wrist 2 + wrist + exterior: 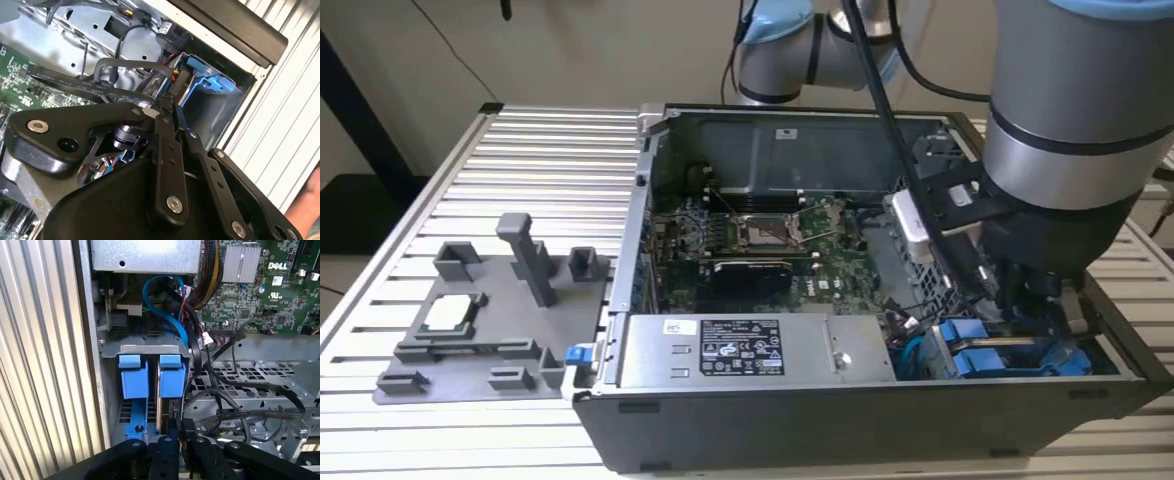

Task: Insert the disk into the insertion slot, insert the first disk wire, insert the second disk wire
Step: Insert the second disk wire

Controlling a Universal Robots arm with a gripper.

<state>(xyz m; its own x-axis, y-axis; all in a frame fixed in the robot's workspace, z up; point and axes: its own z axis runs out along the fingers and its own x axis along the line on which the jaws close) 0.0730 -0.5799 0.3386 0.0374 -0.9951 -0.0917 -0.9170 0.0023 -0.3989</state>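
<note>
Inside an open desktop computer case lying on a ribbed metal table, a grey robot arm reaches down into the corner at the exterior view's lower right. Its black claw sits low in that corner, just above the drive bays.

Directly below the claw, in the first wrist view, two bright blue carrier fronts stand side by side in the grey metal insertion slot. The disk is the one lined up with the claw's tip, already seated in the bay, with the other blue carrier close beside it across a narrow gap. In the exterior view the same blue fronts show just under the claw.

The claw has its black fingers pressed close together, and in the second wrist view their tips meet at a dark connector with a bit of red and yellow on it, right at the blue carrier's edge. Whether the tips actually pinch that connector or only touch it cannot be told.

Beyond the claw, a blue cable loops over the carriers, and black wires trail across the perforated metal tray beside it. Farther off lies the green motherboard, and nearer the case front a large grey power supply box with a black and white label.

Well away from the claw, on the table at the exterior view's left, sits a grey plastic fixture with upright posts.
</note>
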